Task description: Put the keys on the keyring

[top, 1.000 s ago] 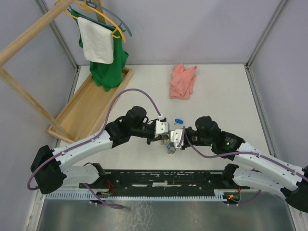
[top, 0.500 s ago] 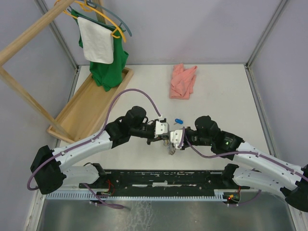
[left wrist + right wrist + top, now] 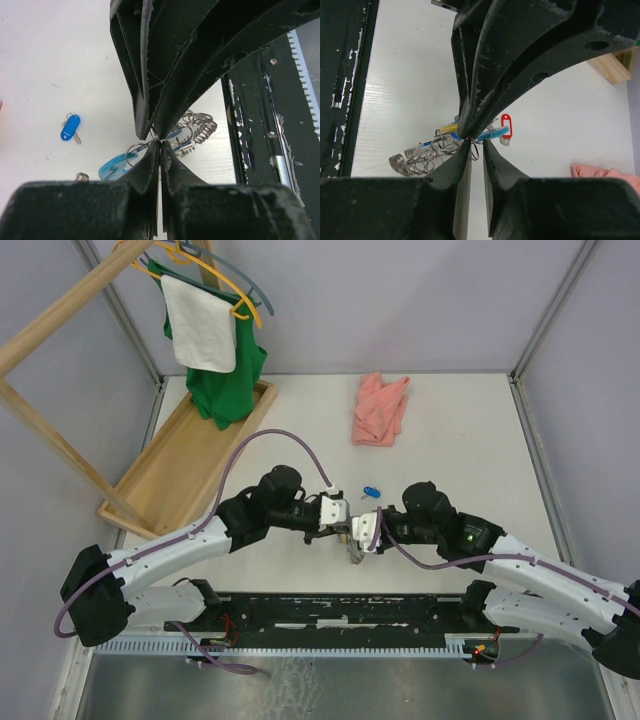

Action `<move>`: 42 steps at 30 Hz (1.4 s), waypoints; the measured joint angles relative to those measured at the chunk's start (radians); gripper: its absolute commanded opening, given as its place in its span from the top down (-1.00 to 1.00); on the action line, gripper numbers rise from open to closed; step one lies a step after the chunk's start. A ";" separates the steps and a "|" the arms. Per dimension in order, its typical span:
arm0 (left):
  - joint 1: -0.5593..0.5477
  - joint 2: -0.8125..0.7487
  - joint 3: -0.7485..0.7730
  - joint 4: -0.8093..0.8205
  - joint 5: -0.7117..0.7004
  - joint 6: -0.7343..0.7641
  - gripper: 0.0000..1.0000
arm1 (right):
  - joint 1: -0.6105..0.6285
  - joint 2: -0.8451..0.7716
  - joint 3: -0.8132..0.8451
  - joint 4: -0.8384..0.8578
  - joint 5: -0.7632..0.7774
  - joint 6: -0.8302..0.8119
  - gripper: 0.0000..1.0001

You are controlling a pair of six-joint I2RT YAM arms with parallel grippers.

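Bright, even light up top: the desk (image 3: 470, 440) reads pale and flat, and what shadows there are stay soft and faint. A dull sheen runs across the metal strip (image 3: 330, 685) at the near edge. Down at the left wrist, the left end effector (image 3: 159, 146) looms as a black, blurry, underexposed mass, while the blue-tagged key (image 3: 70, 127) behind sits crisp. Small glints spark off the keyring (image 3: 197, 131). Right wrist, same story: right end effector (image 3: 476, 145) soft and dark, desk nearly blown out white, red-tagged key (image 3: 505, 125) sharp.
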 measured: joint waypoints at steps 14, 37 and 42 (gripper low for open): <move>-0.010 -0.006 -0.019 0.026 0.023 0.032 0.95 | -0.026 -0.093 -0.088 0.062 -0.023 0.068 0.50; -0.010 0.041 0.041 -0.054 0.051 0.059 0.95 | -0.029 -0.027 -0.068 0.036 -0.083 0.043 0.62; -0.010 0.047 0.056 -0.077 0.055 0.060 0.95 | -0.030 -0.028 -0.065 0.027 -0.090 0.043 0.96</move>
